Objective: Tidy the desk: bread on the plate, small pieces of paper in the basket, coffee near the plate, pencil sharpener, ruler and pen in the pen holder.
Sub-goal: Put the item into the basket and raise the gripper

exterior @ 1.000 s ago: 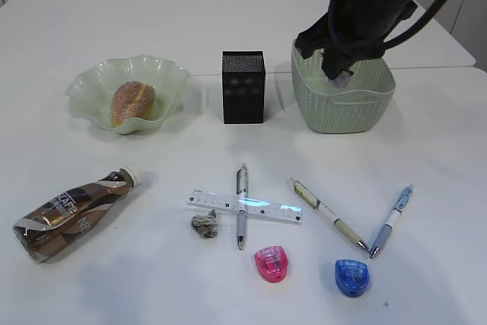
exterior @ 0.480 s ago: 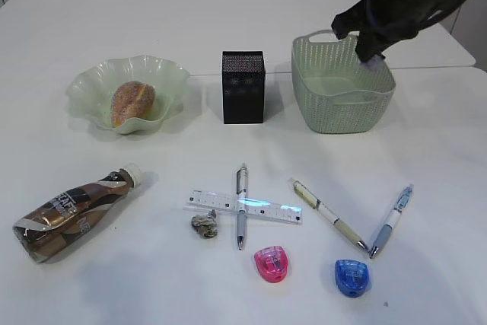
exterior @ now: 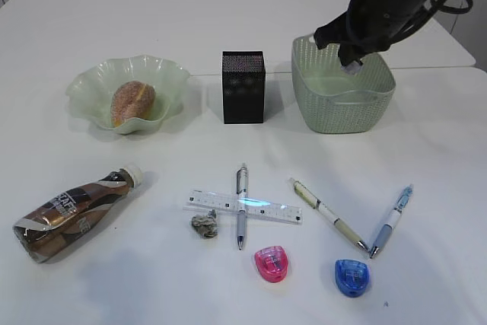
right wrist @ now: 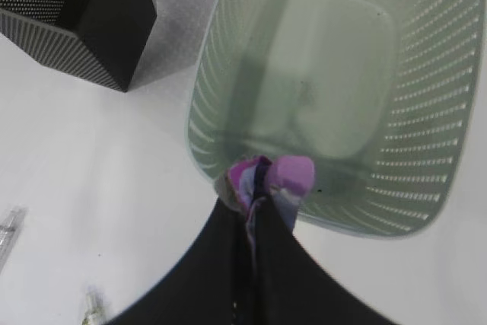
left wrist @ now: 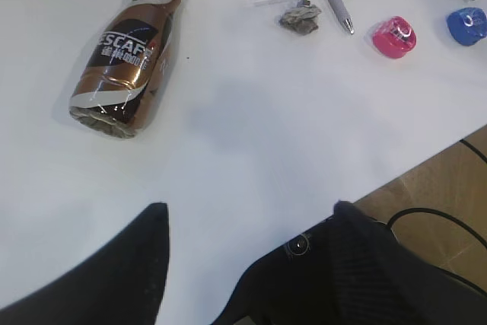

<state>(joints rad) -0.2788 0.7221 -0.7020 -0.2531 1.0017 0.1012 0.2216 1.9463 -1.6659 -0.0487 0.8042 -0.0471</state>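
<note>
coffee (left wrist: 125, 51) lying on desk (left wrist: 251, 127), label reads "escaf".

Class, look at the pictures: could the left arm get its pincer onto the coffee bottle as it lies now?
Probably yes. The coffee bottle lies on its side on bare desk, nothing beside or over it, and the left pincer stands open just short of it.

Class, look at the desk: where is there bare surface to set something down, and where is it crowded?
Free: the stretch between the plate and the coffee; the desk right of the basket; the band in front of the pen holder. Crowded: the front middle, where ruler, pens, paper scrap and two sharpeners cluster.
</note>
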